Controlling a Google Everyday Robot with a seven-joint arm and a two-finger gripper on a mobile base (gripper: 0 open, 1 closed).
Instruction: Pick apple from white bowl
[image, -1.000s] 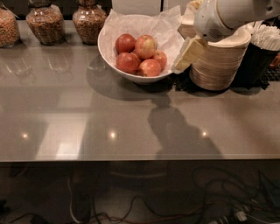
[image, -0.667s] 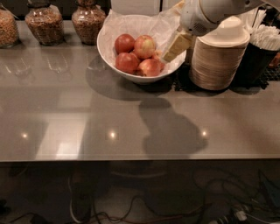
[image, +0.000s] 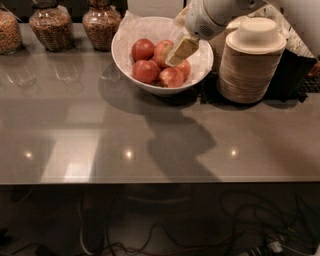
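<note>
gripper (image: 176, 55): over the right half of the white bowl (image: 150, 88), angled down-left. I can't tell how wide it's set, and I see nothing in it.
apples (image: 145, 71): all in the bowl, below the tip and mostly to its left.
nearest apple (image: 162, 49): just left of the tip; whether they touch, I can't tell.
axis: round fruit, so no preferred angle.
my call: short drop, slightly left.

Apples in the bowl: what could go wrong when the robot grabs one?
The gripper hangs over the apples in the white bowl. They lie packed and touching, so it might nudge neighbours and lose its grip. The crinkled paper could snag. The stack of beige bowls close by might get knocked.
</note>
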